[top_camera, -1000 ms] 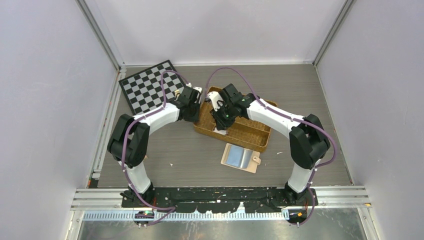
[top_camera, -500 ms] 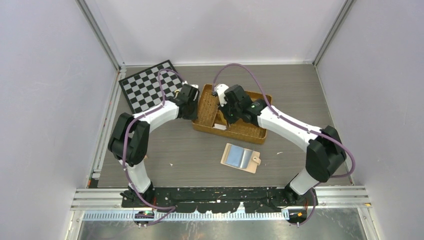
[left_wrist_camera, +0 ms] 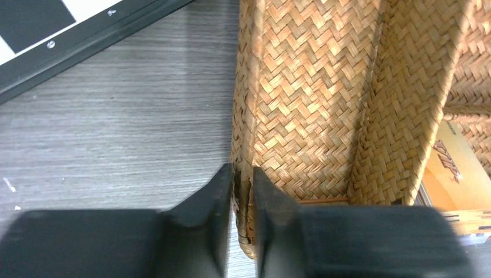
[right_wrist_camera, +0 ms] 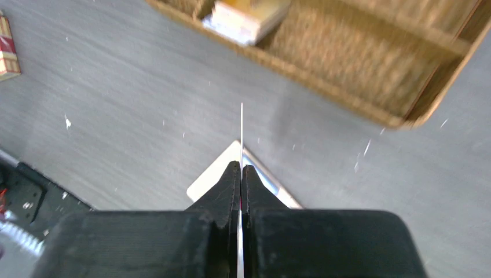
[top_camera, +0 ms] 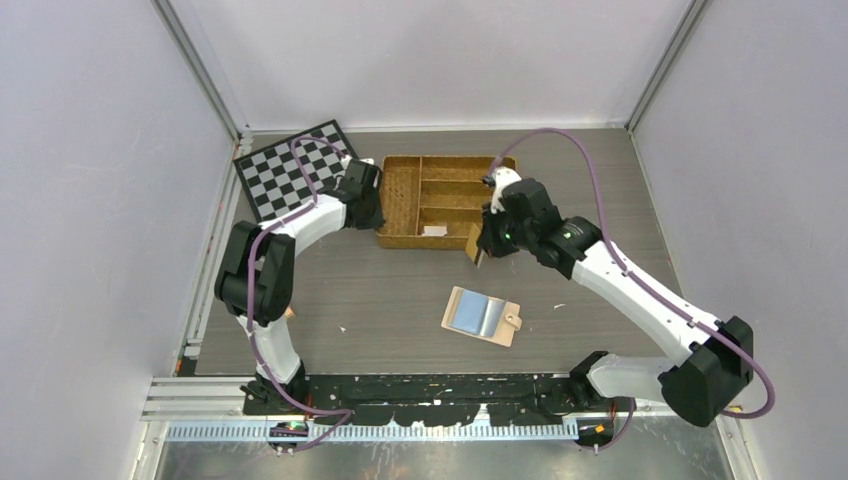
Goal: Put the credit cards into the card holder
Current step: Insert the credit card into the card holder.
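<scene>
The tray [top_camera: 440,158] is golden herringbone weave, board [top_camera: 285,175] black-and-grey checked, table [top_camera: 380,290] grey wood-grain, card holder [top_camera: 483,316] peach.

Right wrist view: the wicker tray [right_wrist_camera: 347,87] is blurring and running off the top edge. The card [right_wrist_camera: 241,127] in the right gripper [right_wrist_camera: 241,169] is showing edge-on only, its face and colour not reading. The fingers [right_wrist_camera: 223,197] are covering most of the card holder [right_wrist_camera: 207,182]. Left wrist view: the frame corner is cropping the checkerboard [left_wrist_camera: 35,23], and a divider [left_wrist_camera: 399,104] is half hiding an orange item [left_wrist_camera: 451,174], its print illegible.
</scene>
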### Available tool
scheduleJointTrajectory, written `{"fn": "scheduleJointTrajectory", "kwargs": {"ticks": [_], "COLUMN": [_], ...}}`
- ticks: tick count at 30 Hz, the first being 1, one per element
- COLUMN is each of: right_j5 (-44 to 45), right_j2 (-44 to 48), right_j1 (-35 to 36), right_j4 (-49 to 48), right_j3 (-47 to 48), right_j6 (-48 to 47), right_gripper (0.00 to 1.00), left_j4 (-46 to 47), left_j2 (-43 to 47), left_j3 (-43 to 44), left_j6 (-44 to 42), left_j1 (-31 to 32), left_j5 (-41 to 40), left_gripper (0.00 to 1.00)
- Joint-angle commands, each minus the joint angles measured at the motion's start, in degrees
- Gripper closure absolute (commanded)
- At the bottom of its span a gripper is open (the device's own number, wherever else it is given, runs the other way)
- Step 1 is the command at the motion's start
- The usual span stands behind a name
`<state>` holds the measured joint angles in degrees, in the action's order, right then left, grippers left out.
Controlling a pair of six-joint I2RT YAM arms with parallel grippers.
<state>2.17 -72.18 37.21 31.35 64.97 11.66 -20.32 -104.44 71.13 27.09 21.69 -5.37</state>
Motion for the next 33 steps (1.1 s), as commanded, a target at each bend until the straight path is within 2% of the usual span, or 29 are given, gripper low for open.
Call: {"fn": "scheduleJointTrajectory", "kwargs": {"ticks": [1,4,12,17,22,27,33], "right_j5": [-13.8,-19.3,-29.6,-30.2,-31.0,-28.8,-25.5], "right_j2": [5.2,9.1,14.2,15.2,15.8,16.5,17.3], "right_j1": [-4.9,-7.3,-14.7,-17.0,-18.6,-19.1,-19.3], "right_j4": [3.6,2.7,-3.9,-4.1,-4.6,-3.6,-1.3], "right_j3": [-8.4,-15.3,-28.4,-31.4,-32.7,-33.1,-32.9], "right_j6": [10.5,14.2,19.6,20.2,20.7,21.9,22.5], "right_gripper": [1.00,1.00,0.99,1.00,0.99,1.00,0.99], "left_j4": [5.3,5.7,1.6,0.3,0.0,2.0,6.3], "left_j2": [2.0,4.2,12.0,18.1,22.6,22.2,17.9], "left_j3": [2.2,1.8,0.7,-4.5,-9.7,-12.4,-13.3], "left_j6": [2.0,1.0,-2.1,-2.9,-1.4,3.2,7.0], "left_j1": [-0.6,-0.5,0.6,3.3,10.7,19.2,25.7], "left_j5": [3.8,6.8,7.5,6.9,7.7,8.6,10.6], "left_gripper": [0.71,0.55,0.29,0.28,0.31,0.32,0.33]}}
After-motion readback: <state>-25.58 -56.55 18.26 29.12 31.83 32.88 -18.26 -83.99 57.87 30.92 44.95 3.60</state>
